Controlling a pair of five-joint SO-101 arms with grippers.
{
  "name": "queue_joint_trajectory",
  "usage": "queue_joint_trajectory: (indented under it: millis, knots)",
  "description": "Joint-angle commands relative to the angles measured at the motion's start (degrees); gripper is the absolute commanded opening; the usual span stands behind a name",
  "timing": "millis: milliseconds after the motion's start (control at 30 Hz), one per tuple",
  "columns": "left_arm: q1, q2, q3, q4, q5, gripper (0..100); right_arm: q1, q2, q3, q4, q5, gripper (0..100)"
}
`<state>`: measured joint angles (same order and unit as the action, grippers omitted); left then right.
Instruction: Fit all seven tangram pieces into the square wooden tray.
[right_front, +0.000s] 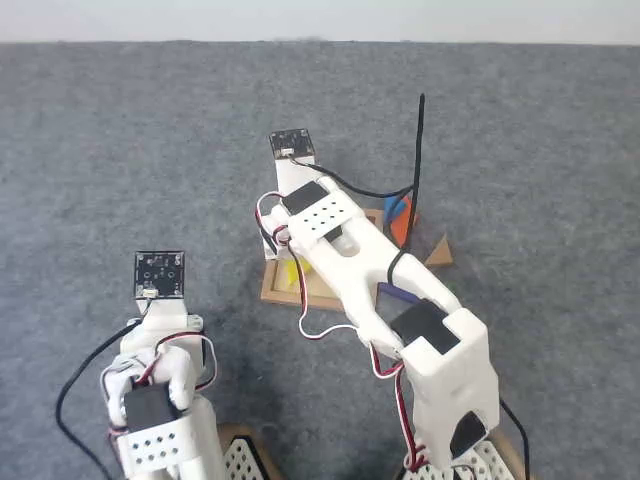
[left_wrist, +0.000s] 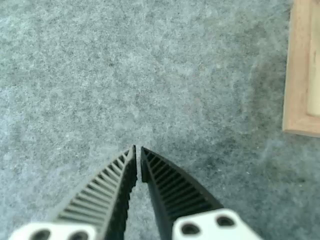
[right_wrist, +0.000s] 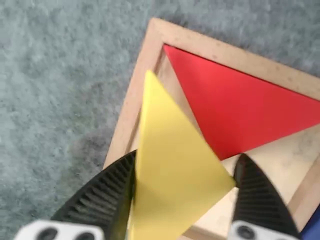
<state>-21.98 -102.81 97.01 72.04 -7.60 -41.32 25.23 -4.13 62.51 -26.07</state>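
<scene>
Edge-pinching by right gripper (right_wrist: 184, 172) jaws of yellow triangle (right_wrist: 172, 185), lower centre, hanging over tray (right_wrist: 131, 117) corner beside red piece (right_wrist: 235, 110); seeming light, stiff, slick; left gripper (left_wrist: 138, 150) jaws pressing together above table (left_wrist: 100, 75)

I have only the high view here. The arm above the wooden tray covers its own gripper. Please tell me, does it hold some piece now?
Observer: Yes. The right gripper is shut on a yellow triangle, over one corner of the tray.
Operator: Is any piece already inside the tray?
Observer: A red triangle lies flat inside, its long edge along one wall.
Operator: And the gripper of the other arm?
Observer: The left gripper is shut on nothing, over bare carpet beside the tray.
</scene>
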Motion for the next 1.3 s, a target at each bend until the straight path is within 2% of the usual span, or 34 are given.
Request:
queue_joint_trajectory:
  millis: [0,400,667,800,933,1033,1267]
  knots:
    - [-0.18,-1.05,-0.48,0.26,-0.53,2,-0.31,-0.84,-3.34,-0.75,-0.53,38.9]
    - [-0.18,-1.05,-0.48,0.26,-0.53,2,0.31,-2.86,-3.60,-0.40,9.49,38.7]
    - [-0.18,-1.05,-0.48,0.26,-0.53,2,6.46,-25.01,-0.88,7.69,15.47,37.8]
    - [-0.18,-1.05,-0.48,0.26,-0.53,2,8.22,-36.09,12.40,5.93,22.68,26.2]
    - [-0.18,-1.05,-0.48,0.26,-0.53,2,8.48,-38.37,32.62,-7.25,27.60,12.8]
    - [-0.18,-1.05,-0.48,0.26,-0.53,2,8.40,-37.93,40.18,-14.37,28.13,5.2]
    - [-0.18,-1.05,-0.48,0.26,-0.53,2,8.13,-31.16,39.74,-15.08,27.87,4.6]
